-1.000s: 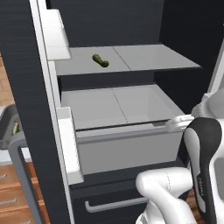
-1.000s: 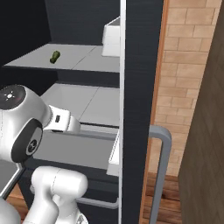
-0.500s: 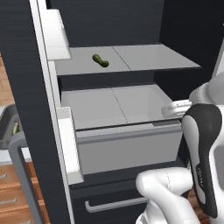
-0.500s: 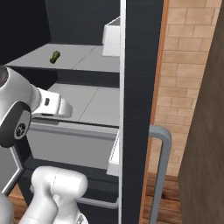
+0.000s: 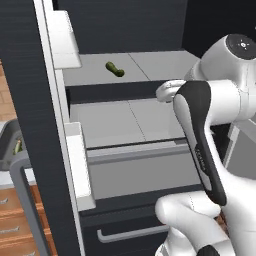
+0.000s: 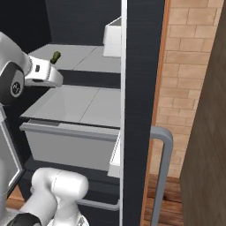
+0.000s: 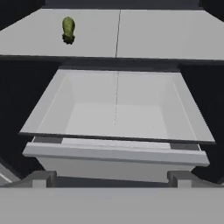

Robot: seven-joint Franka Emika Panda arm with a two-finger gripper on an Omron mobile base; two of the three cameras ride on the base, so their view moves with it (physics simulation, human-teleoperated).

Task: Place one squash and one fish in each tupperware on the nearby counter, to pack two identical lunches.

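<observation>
Hand view: I've got my tool (image 7: 112, 178) spread wide, holding nothing, in front of the fridge drawer (image 7: 116, 151). The squash (image 7: 68, 29) lies on the shelf (image 7: 166, 35) above that drawer, left side. Next, I judge, reach up over it.

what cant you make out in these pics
- Tupperware: left base view, cut off by the left edge and hidden behind the fridge door; what lies inside is too small to name.
- Squash: hand view, small and blurred, no detail.
- Pincer: hand view, only its tips show at the bottom.
- Drawer: right base view, the glass shelf covers its inside.
</observation>
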